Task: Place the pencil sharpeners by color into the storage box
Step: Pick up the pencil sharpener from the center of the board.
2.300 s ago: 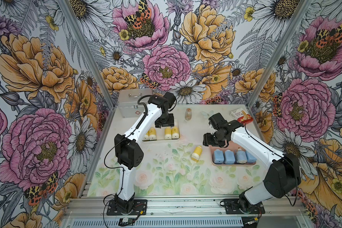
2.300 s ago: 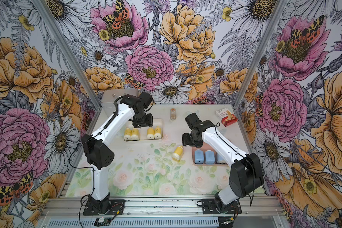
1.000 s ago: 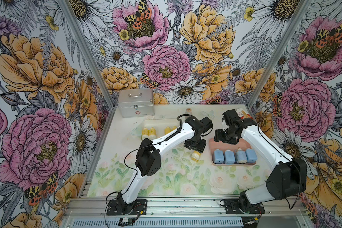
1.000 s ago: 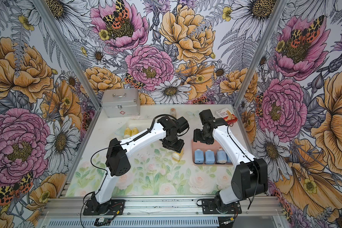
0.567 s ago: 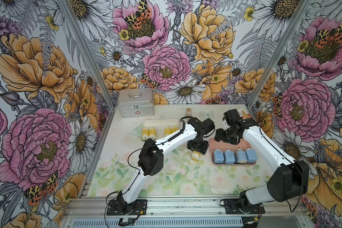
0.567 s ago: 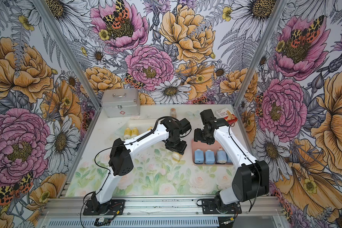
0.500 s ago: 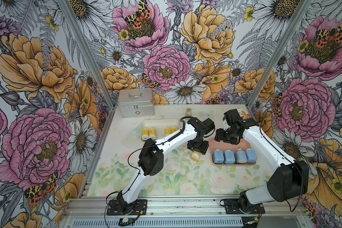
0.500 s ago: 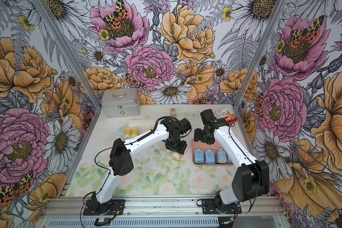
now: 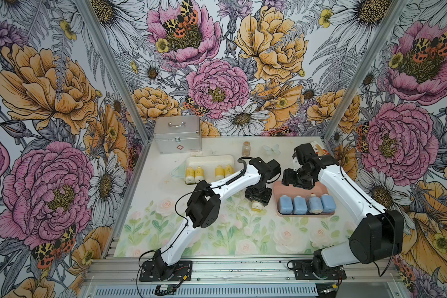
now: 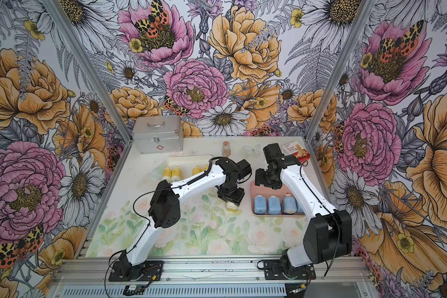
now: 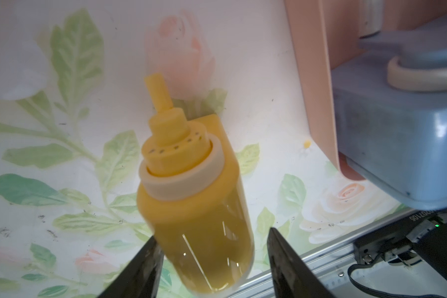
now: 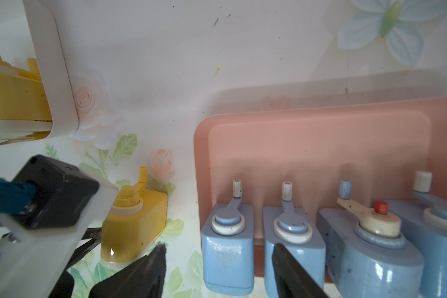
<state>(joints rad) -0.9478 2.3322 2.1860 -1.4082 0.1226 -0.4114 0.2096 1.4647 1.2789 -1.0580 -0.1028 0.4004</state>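
A yellow pencil sharpener [image 9: 257, 206] [image 11: 191, 201] lies on the floral mat just left of the pink tray [image 9: 318, 184]. My left gripper [image 9: 258, 200] [image 11: 212, 236] is low over it, open, with a finger on each side of its body and a gap at one side. Several blue sharpeners [image 9: 298, 205] [image 12: 226, 245] stand in a row in the pink tray. Several yellow ones [image 9: 194, 174] sit in the white tray [image 9: 209, 158]. Over the pink tray's far left corner, my right gripper [image 9: 293, 180] [image 12: 220, 246] hangs open, holding nothing.
A silver case [image 9: 177, 134] stands at the back left. A small brown vial [image 9: 246, 149] is at the back middle and a red and white carton [image 10: 294, 152] at the back right. The two wrists are close together near the pink tray.
The left arm swung from the white tray to the loose yellow sharpener and settled lower around it. The right arm drew back over the pink tray and has since held still.
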